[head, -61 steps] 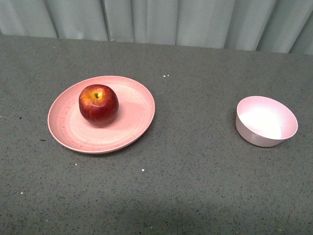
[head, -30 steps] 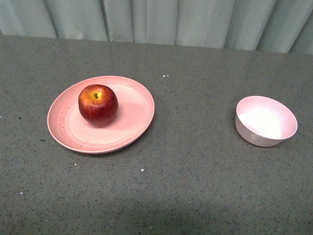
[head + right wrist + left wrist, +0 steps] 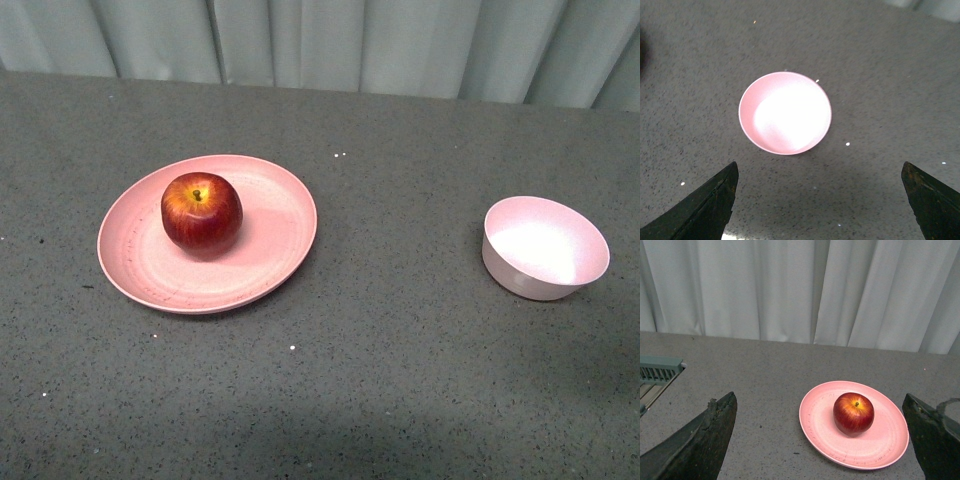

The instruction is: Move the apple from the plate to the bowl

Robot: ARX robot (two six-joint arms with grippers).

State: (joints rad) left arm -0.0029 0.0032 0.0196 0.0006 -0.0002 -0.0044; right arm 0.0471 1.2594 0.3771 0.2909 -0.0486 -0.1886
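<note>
The dark-red apple (image 3: 201,212) sits on the wide pink plate (image 3: 270,255) at the left of the table. It also shows in the left wrist view (image 3: 853,413), on the plate (image 3: 815,420). The small pale-pink bowl (image 3: 545,247) stands empty at the right, also seen from above in the right wrist view (image 3: 785,112). My left gripper (image 3: 825,440) is open, well short of the plate. My right gripper (image 3: 822,200) is open above the table, short of the bowl. Neither arm shows in the front view.
The grey speckled table (image 3: 400,340) ends at a pale curtain (image 3: 320,40) at the back. A grey-green slotted fixture (image 3: 657,372) lies at the table's edge in the left wrist view.
</note>
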